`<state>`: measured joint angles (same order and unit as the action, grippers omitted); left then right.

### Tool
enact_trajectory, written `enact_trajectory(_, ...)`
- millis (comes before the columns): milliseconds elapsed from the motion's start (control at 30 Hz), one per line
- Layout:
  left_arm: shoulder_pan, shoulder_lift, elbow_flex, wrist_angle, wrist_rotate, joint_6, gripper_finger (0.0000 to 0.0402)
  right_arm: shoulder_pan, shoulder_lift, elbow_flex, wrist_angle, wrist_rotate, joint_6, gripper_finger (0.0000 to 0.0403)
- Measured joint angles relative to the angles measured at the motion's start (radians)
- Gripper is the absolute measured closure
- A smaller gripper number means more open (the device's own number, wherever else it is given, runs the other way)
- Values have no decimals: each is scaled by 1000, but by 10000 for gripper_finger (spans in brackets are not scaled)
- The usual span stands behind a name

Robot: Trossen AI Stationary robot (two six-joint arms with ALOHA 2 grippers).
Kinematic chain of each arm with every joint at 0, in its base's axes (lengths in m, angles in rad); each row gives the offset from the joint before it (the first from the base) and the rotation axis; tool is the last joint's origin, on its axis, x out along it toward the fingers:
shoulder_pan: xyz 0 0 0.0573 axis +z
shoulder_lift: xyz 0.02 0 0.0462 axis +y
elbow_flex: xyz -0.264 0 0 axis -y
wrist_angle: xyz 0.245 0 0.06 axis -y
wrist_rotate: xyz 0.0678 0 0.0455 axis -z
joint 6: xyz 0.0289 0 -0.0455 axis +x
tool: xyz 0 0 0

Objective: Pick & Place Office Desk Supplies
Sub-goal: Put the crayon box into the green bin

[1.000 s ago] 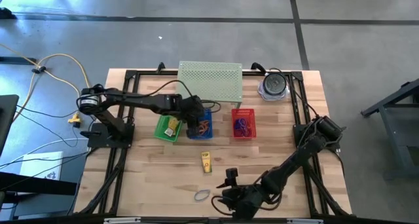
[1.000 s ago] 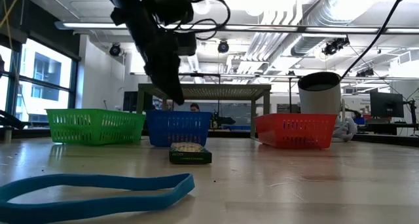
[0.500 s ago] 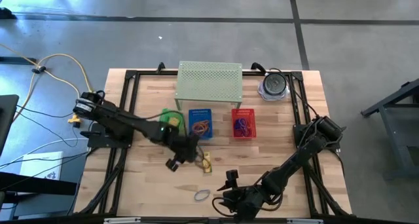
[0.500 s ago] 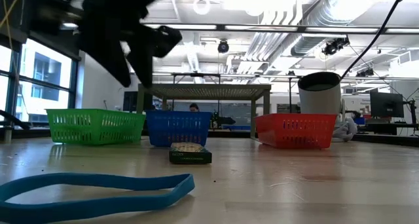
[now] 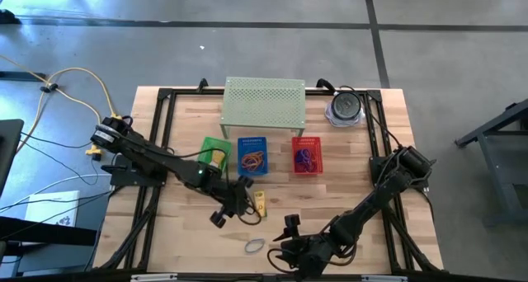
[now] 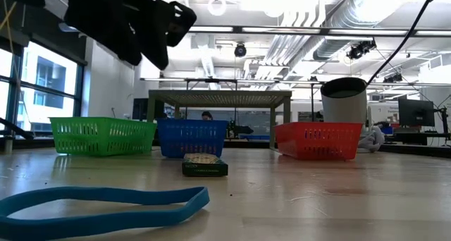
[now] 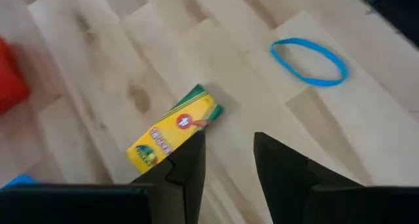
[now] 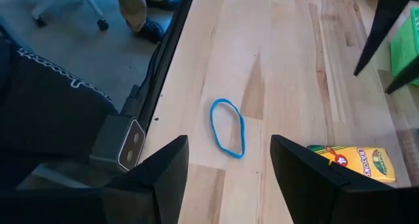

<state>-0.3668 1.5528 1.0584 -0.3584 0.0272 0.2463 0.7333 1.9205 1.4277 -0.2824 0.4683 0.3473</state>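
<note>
The left gripper [image 7: 226, 152] hangs over the yellow crayon packet [image 7: 175, 128], its fingers [image 7: 186, 162] standing apart with nothing between them, and the packet lies flat on the bench [image 5: 190, 224] just in front of the blue basket [image 5: 252, 154], turned at a slant to the gripper's line. That slant is the main worry: if the gripper comes down without turning to match, one finger could land on top of the packet instead of beside it and push it flat across the wood, or nip only a corner so the packet swings and drops on the way up. The packet is thin and low, so the fingertips may also scrape the bench before they close. The right gripper [image 8: 229, 162], fingers wide apart and empty, waits near the bench's front edge by the blue rubber band [image 8: 228, 128], which lies flat and well apart from the packet; such a thin loop may slip under closing fingers or be flicked toward the edge. The green basket [image 5: 213, 155] and red basket [image 5: 306, 157] stand either side of the blue one, so a misjudged carry could drop the packet in the wrong bin
</note>
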Motion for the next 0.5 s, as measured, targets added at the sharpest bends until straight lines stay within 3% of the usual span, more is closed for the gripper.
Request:
enact_trajectory(167, 7, 9, 0, 4, -26, -23, 247, 0, 0, 0, 1, 0, 24, 198)
enact_trajectory(333, 13, 63, 0, 19, -49, -1, 170, 2, 0, 0, -5, 0, 50, 198)
enact_trajectory(500, 24, 129, 0, 105, -55, 168, 91, 6, 0, 0, -3, 2, 53, 198)
